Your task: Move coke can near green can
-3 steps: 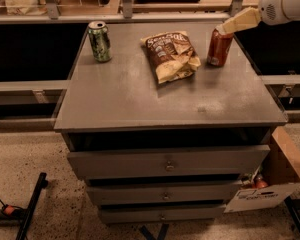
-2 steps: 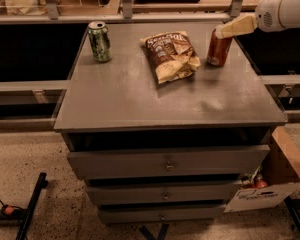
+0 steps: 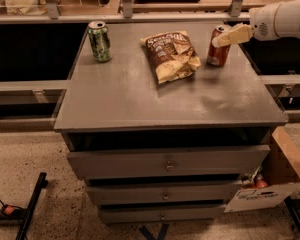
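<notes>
The coke can (image 3: 218, 54) stands upright at the back right of the grey cabinet top (image 3: 140, 99). The green can (image 3: 99, 41) stands upright at the back left, far from the coke can. My gripper (image 3: 221, 40) reaches in from the right on a white arm (image 3: 282, 19). Its pale fingers (image 3: 233, 34) lie across the upper part of the coke can.
A brown and tan chip bag (image 3: 171, 55) lies between the two cans. The cabinet has several drawers (image 3: 167, 161) below. A cardboard box (image 3: 285, 164) stands on the floor at the right. Rails and shelving run behind the cabinet.
The gripper has moved slightly down and closer over the coke can's top. The cans and the bag have not moved.
</notes>
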